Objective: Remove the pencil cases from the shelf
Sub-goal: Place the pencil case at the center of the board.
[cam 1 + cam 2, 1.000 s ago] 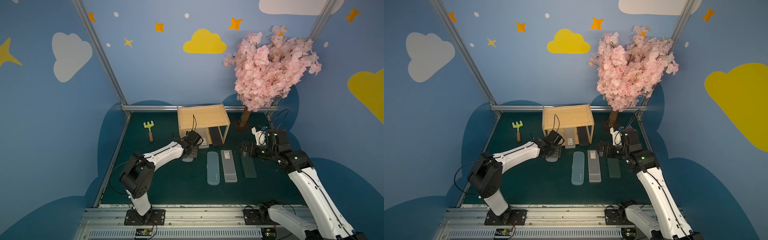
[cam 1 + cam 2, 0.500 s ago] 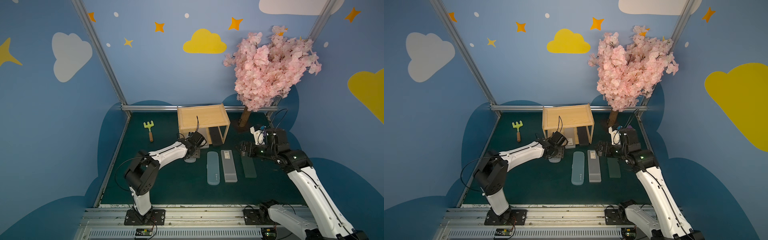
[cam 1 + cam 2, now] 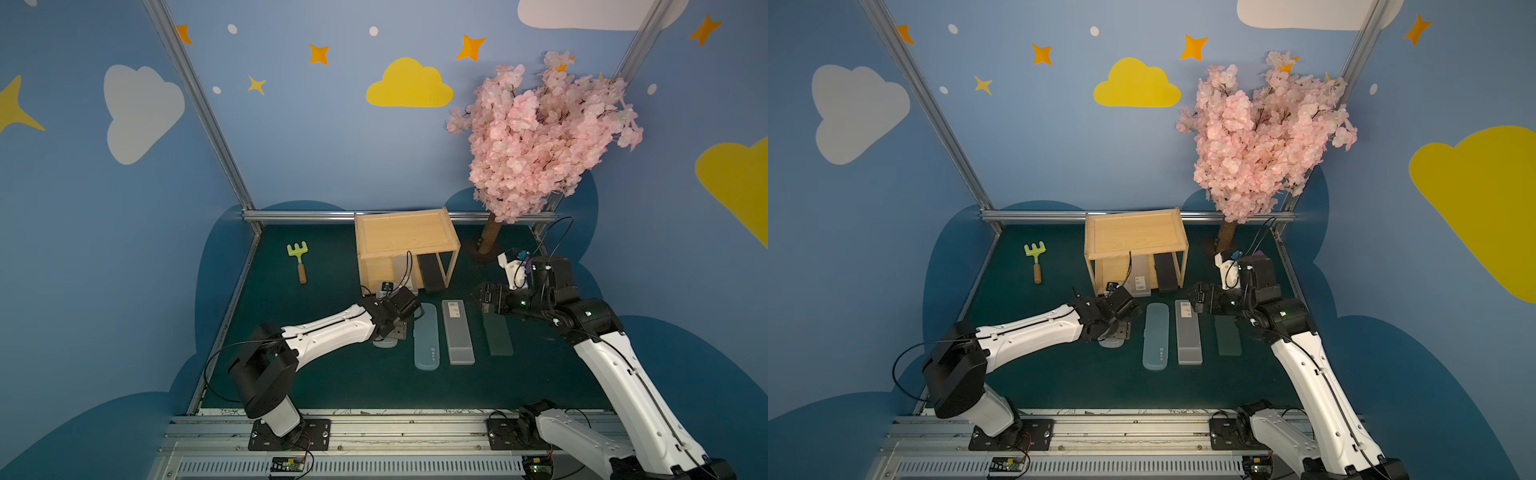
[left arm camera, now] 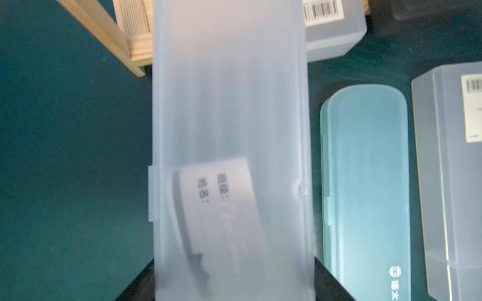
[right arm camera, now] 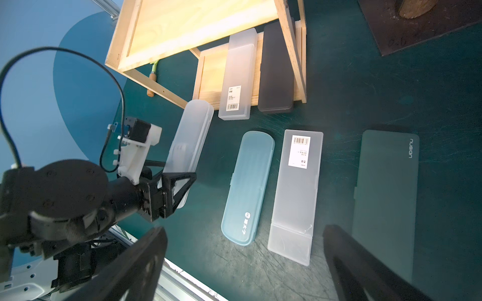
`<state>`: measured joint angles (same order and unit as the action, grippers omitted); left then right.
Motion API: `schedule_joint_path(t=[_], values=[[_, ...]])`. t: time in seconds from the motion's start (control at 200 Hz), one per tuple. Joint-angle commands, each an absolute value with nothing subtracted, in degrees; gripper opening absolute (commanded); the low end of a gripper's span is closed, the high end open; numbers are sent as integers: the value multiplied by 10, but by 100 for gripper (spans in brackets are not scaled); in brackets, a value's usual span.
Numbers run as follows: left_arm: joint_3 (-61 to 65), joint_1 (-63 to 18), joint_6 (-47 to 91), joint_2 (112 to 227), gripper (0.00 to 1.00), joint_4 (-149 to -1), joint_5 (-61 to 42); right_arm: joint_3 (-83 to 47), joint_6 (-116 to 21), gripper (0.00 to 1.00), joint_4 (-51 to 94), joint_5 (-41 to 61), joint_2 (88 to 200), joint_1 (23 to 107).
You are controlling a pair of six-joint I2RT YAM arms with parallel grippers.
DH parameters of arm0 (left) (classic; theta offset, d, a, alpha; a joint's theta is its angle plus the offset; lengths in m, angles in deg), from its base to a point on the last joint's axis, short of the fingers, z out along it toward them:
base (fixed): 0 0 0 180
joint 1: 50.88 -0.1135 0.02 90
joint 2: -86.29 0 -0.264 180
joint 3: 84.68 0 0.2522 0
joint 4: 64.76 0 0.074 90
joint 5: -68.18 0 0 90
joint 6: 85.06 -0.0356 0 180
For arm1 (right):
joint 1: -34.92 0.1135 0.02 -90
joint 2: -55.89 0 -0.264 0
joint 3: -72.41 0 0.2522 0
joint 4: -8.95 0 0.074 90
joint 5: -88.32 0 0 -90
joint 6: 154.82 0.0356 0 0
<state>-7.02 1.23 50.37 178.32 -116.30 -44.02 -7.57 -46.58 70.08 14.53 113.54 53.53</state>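
My left gripper (image 5: 177,182) (image 4: 234,286) is shut on the near end of a clear pencil case (image 5: 190,140) (image 4: 229,130) with rounded ends. The case's far end lies by the front left corner of the wooden shelf (image 3: 405,237) (image 3: 1136,232). A frosted barcode case (image 5: 236,78) and a black case (image 5: 276,73) lie on the shelf's lower tier. A teal case (image 3: 427,336), a frosted case (image 3: 457,332) and a dark green case (image 3: 498,336) lie side by side on the mat. My right gripper (image 3: 478,297) (image 5: 243,229) hangs open over their far ends, holding nothing.
A green toy rake (image 3: 298,259) lies on the mat left of the shelf. A pink blossom tree (image 3: 540,137) stands at the back right on a dark base plate (image 5: 417,28). A metal rail (image 3: 374,428) runs along the front edge.
My left gripper has drawn back toward the front of the mat with the clear case, away from the shelf. The right arm has hardly moved.
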Motion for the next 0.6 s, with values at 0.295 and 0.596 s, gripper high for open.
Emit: schedule_joint_path(t=[0.295, 0.596], values=[[-163, 95, 582, 1735, 63, -1174, -415, -57, -452, 98, 712, 162, 1109, 539], [-186, 74, 564, 1765, 64, -1106, -393, -53, -437, 98, 748, 146, 1069, 541]])
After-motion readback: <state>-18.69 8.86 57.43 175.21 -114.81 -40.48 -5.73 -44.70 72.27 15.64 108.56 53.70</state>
